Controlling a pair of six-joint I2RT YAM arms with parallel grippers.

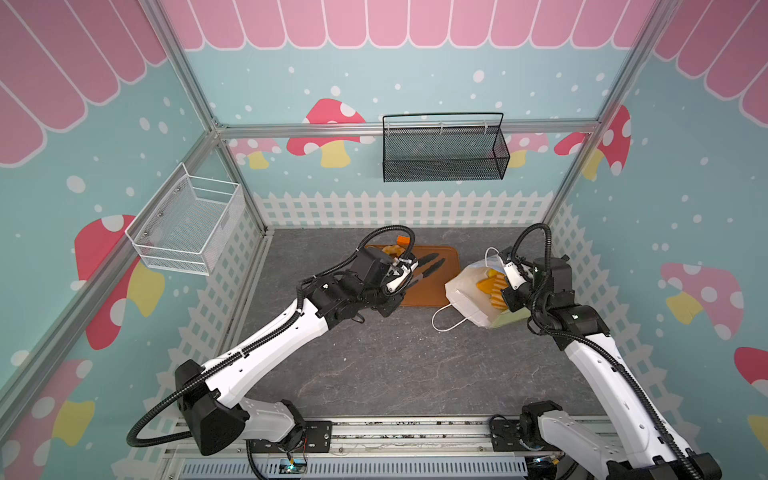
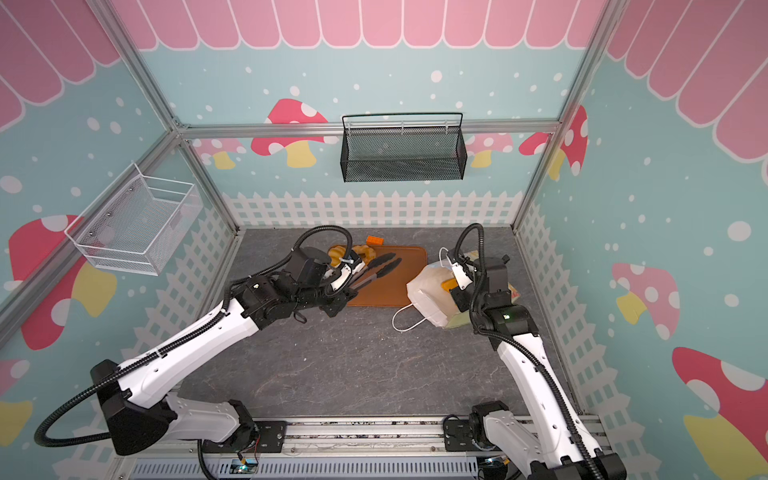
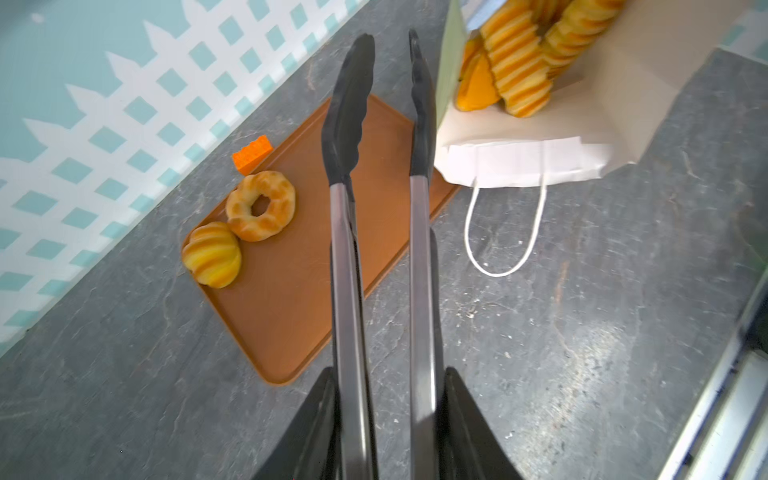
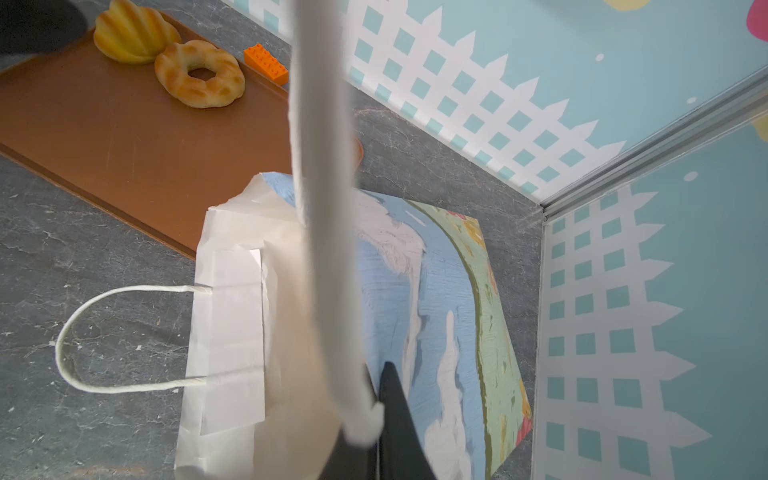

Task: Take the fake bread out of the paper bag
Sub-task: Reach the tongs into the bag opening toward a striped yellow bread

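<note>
The left jaws clamp the tongs, tips apart above the tray. The right jaws pinch the bag by its cord handle; bread inside.

Table: grey, stone-look
Tray: orange-brown, flat, near the back
Bread: yellow, tray's far left corner, partly hidden
Brick: orange, just behind tray
Tongs: black tips over tray, handles in left gripper
Bag: white, tipped, mouth open, touching tray's right edge, ridged yellow pieces inside
Right gripper: clamped on bag's far handle
</note>
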